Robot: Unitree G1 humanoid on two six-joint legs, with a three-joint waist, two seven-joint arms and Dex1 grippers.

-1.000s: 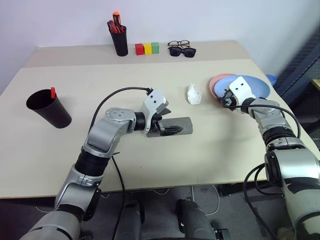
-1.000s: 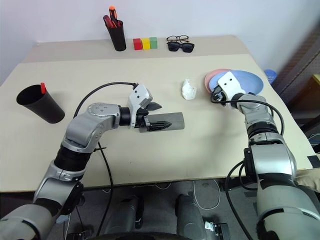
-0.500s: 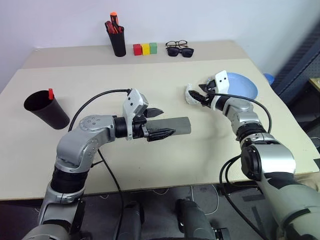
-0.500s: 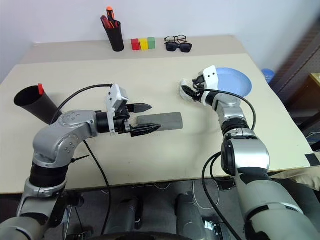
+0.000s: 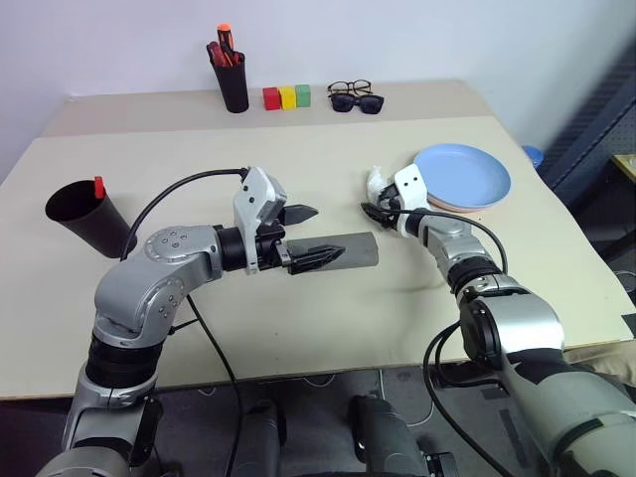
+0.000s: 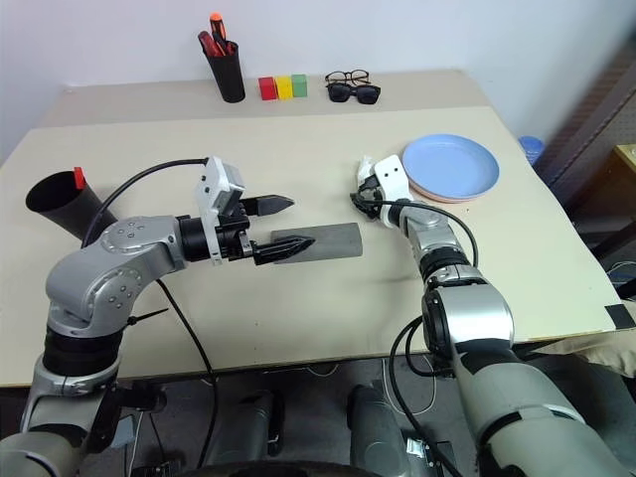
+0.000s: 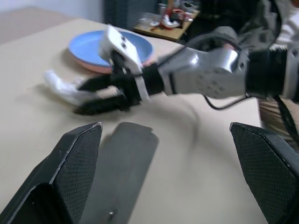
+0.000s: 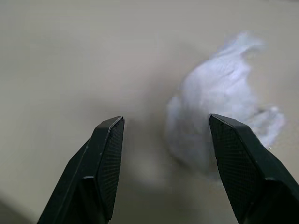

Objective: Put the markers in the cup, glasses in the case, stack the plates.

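Your right wrist view puts the crumpled white tissue (image 8: pixel 224 107) just past the right gripper (image 8: pixel 163 154), fingers spread, empty. The left gripper (image 5: pixel 303 234) gapes (empty) over the shut grey hard-shell case (image 5: pixel 348 249). Far from the case, the wide black cup (image 5: pixel 84 214) holds a red-capped marker (image 5: pixel 99 186); light blue plate (image 5: pixel 462 176) sits stacked on pink.

Light blue plate (image 5: pixel 462 175) over salmon-pink plate (image 5: pixel 444 204); grey case (image 5: pixel 350 249); black cup (image 5: pixel 84 217).

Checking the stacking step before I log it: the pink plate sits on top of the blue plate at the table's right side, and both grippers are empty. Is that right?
Not quite. The order is reversed: the blue plate lies on top, and only a rim of the pink plate peeks from beneath it, as the left eye view shows. The rest holds: the stack is at the table's right side, and the left gripper and right gripper are empty.
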